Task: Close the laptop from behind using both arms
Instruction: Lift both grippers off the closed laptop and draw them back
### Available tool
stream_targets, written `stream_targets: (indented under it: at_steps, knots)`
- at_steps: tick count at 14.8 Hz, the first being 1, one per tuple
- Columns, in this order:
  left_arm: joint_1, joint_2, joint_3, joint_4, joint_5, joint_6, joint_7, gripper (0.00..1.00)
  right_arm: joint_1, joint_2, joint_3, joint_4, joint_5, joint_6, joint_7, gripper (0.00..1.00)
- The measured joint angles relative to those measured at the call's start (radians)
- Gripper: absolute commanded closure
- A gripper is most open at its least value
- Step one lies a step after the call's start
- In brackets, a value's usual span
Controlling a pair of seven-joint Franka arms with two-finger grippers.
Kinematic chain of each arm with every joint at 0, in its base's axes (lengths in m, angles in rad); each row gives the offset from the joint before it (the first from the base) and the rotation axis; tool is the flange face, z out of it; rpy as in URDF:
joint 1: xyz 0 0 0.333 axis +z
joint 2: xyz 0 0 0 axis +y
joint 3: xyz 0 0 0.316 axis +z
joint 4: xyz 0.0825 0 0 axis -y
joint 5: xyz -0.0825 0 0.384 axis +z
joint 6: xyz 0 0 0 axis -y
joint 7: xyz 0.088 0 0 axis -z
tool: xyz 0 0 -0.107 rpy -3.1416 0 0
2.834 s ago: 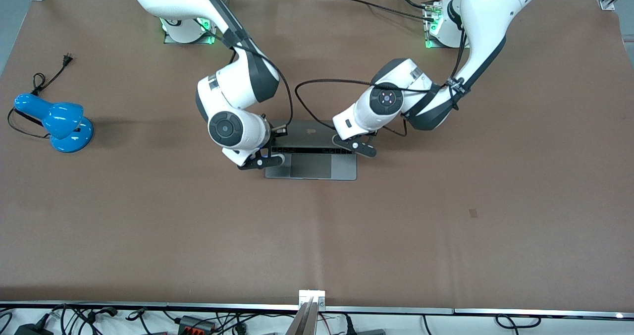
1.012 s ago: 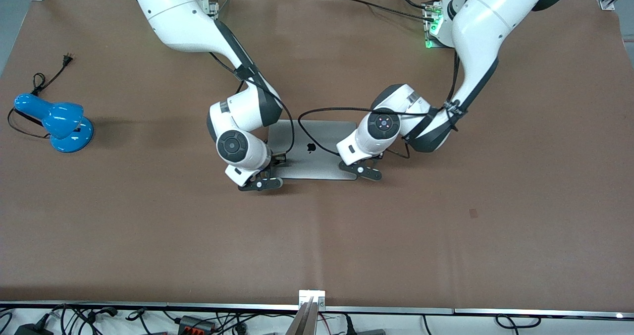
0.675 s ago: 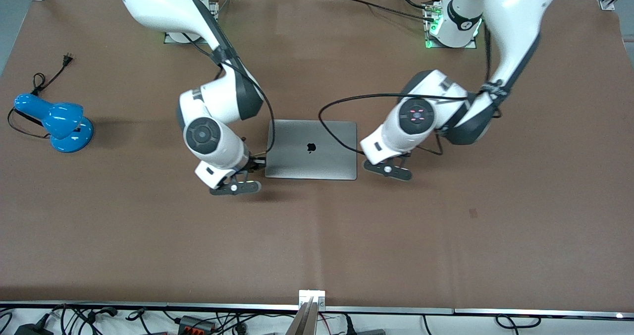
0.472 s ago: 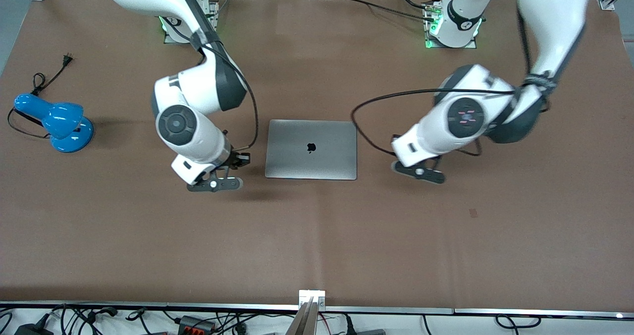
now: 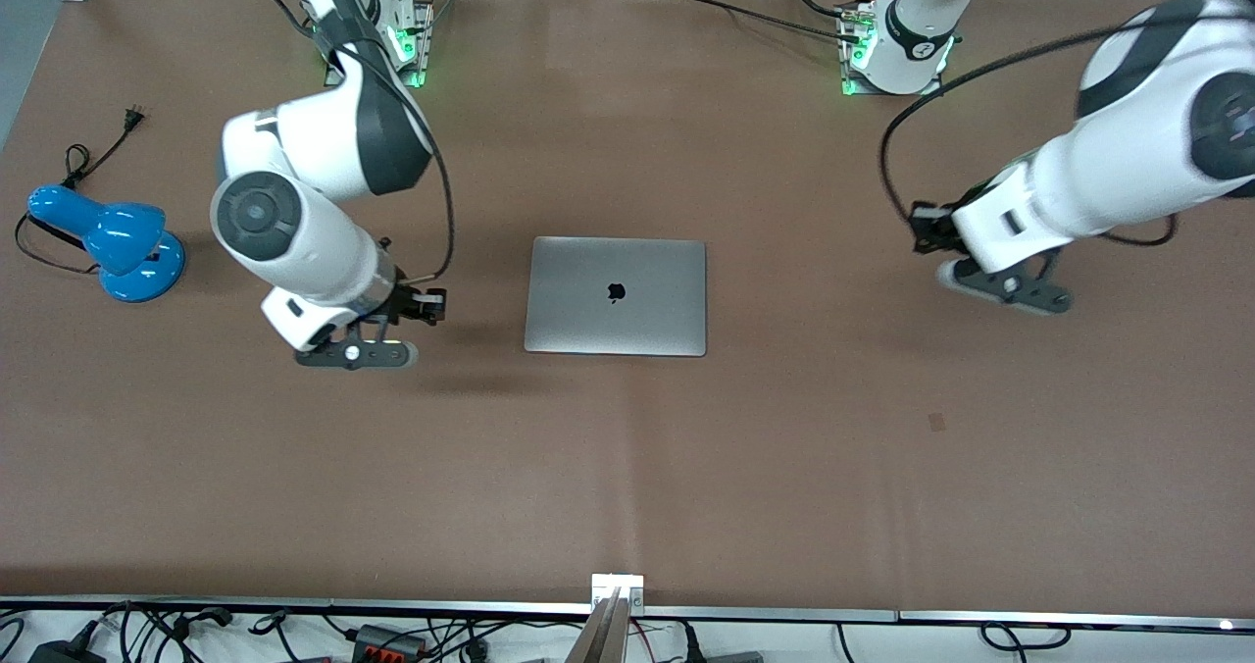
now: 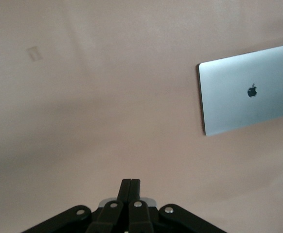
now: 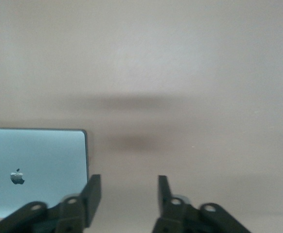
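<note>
The silver-grey laptop (image 5: 616,295) lies closed and flat in the middle of the brown table, its black apple logo facing up. It also shows in the left wrist view (image 6: 248,94) and in the right wrist view (image 7: 34,170). My right gripper (image 5: 355,353) hangs over bare table beside the laptop, toward the right arm's end; its fingers (image 7: 94,191) stand open and empty. My left gripper (image 5: 1002,288) hangs over bare table well off the laptop, toward the left arm's end; its fingers (image 6: 127,187) are pressed together and hold nothing.
A blue desk lamp (image 5: 108,241) with a black cord and plug (image 5: 132,114) sits at the right arm's end of the table. A small dark mark (image 5: 937,421) is on the table nearer the camera. Cables lie along the front edge.
The laptop lid has gone from open to shut under both grippers. Since then both arms have drawn away from the laptop, each toward its own end of the table.
</note>
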Motion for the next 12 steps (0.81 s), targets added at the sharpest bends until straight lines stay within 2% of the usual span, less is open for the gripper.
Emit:
stream_targets:
  at_steps: [2,7,10,12]
  knots:
    - [0.009,-0.004,-0.032,0.026,0.000,-0.028,0.000,1.00,-0.001,-0.053,-0.038,0.001,-0.001,-0.027,-0.001,0.00]
    - [-0.024,-0.003,-0.035,0.026,0.000,-0.029,-0.001,1.00,-0.004,-0.112,-0.132,0.038,-0.001,-0.129,-0.008,0.00]
    - [-0.053,-0.002,-0.035,0.026,0.054,-0.029,0.002,1.00,-0.014,-0.112,-0.153,0.044,0.000,-0.142,-0.032,0.00]
    - [-0.113,-0.005,-0.022,0.036,0.102,-0.030,0.002,1.00,-0.072,-0.117,-0.133,0.054,0.001,-0.142,-0.046,0.00]
